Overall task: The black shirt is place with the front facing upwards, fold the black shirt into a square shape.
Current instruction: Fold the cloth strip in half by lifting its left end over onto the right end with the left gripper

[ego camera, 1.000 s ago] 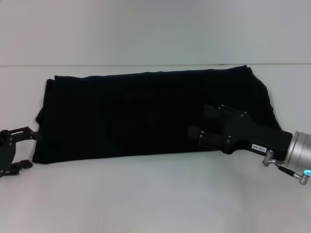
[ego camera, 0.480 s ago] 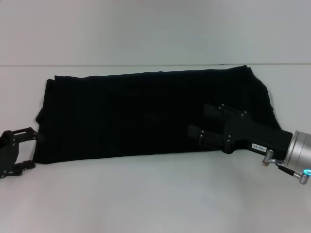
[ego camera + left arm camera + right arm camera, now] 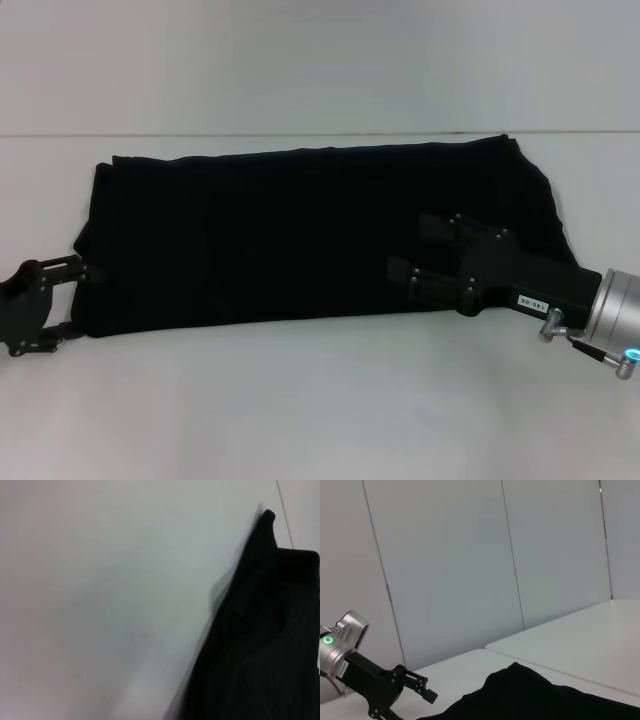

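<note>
The black shirt [image 3: 300, 235] lies flat across the white table as a long folded band, with no lettering showing. My left gripper [image 3: 68, 303] is open at the shirt's lower left corner, its upper fingertip [image 3: 82, 270] reaching the cloth's left edge. My right gripper [image 3: 410, 250] is open over the right part of the shirt, fingers pointing left; I cannot tell whether it touches the cloth. The left wrist view shows the shirt's edge [image 3: 260, 645] beside bare table. The right wrist view shows the shirt [image 3: 535, 695] low down and the left gripper [image 3: 420, 692] beyond it.
The white table [image 3: 300, 400] runs wide in front of and behind the shirt. A seam in the table top [image 3: 300, 133] crosses just behind the shirt. Pale wall panels [image 3: 470, 555] stand behind the table.
My left gripper has slid to the right, from beside the shirt to its left edge. The right arm and the shirt have not moved.
</note>
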`<state>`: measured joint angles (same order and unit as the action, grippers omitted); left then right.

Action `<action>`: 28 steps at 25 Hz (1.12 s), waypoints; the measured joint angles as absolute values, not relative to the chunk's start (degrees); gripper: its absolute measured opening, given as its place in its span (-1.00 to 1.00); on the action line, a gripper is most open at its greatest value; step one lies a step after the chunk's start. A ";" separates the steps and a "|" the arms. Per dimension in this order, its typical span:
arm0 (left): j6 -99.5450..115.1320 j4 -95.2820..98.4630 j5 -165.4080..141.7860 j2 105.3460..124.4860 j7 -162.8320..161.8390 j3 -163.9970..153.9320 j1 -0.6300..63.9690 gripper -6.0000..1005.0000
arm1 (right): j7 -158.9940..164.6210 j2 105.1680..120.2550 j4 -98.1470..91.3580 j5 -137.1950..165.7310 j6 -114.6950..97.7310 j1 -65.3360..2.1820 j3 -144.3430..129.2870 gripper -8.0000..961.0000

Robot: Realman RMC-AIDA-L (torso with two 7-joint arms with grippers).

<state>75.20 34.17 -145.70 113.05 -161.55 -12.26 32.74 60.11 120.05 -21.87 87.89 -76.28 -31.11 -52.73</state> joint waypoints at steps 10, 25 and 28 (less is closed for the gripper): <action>74.17 33.71 -145.30 113.09 -161.66 -12.96 33.51 0.67 | 60.11 120.05 -21.91 87.89 -76.43 -31.12 -52.74 0.75; 74.49 34.47 -144.90 113.19 -158.05 -15.27 33.97 0.63 | 60.12 120.04 -21.89 87.89 -76.71 -30.99 -52.74 0.75; 74.38 34.33 -145.18 113.07 -158.03 -15.30 34.22 0.49 | 60.28 119.97 -21.99 87.89 -76.80 -30.86 -52.73 0.75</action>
